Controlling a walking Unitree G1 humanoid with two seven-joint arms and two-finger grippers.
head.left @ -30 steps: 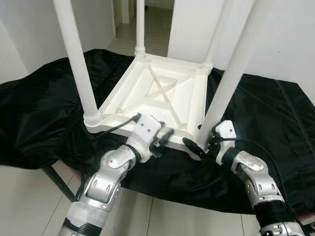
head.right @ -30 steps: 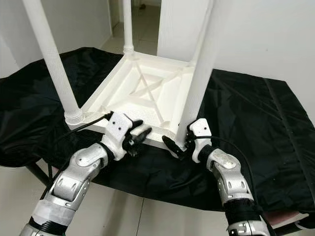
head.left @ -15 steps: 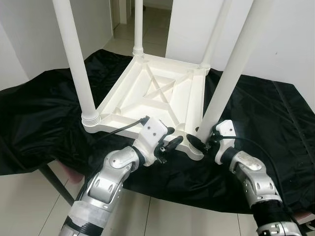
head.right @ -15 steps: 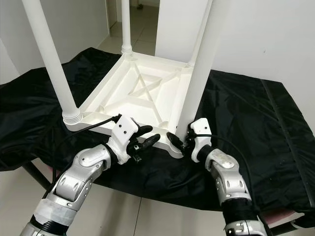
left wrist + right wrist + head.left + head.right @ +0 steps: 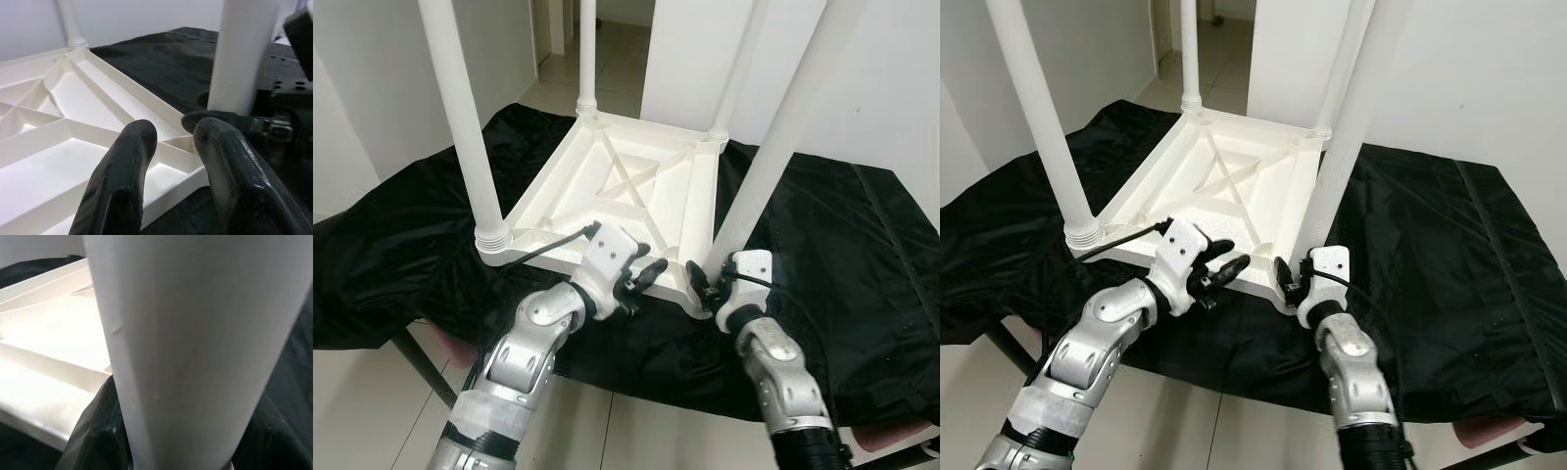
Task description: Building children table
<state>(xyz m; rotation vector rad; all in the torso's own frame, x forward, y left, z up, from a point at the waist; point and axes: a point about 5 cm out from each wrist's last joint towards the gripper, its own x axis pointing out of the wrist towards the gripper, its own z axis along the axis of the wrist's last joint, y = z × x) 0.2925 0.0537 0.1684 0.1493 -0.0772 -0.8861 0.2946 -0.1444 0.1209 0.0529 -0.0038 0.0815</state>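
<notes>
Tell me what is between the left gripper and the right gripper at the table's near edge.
In the left eye view, the near corner of the table top lies between the left gripper and right gripper.

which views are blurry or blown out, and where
Right wrist view: the table leg sits so near that it is soft, and the tabletop underside is blown out. Left wrist view: the right pincer looks blurred. Eye views: sharp, evenly lit.

A crumpled black sheet (image 5: 862,245) covers the table and hangs over its near edge. A dark metal leg (image 5: 419,366) shows beneath it on the left. White walls (image 5: 352,98) stand behind, with an open doorway (image 5: 607,29) onto a pale tiled floor (image 5: 362,401), which also runs under the table.
</notes>
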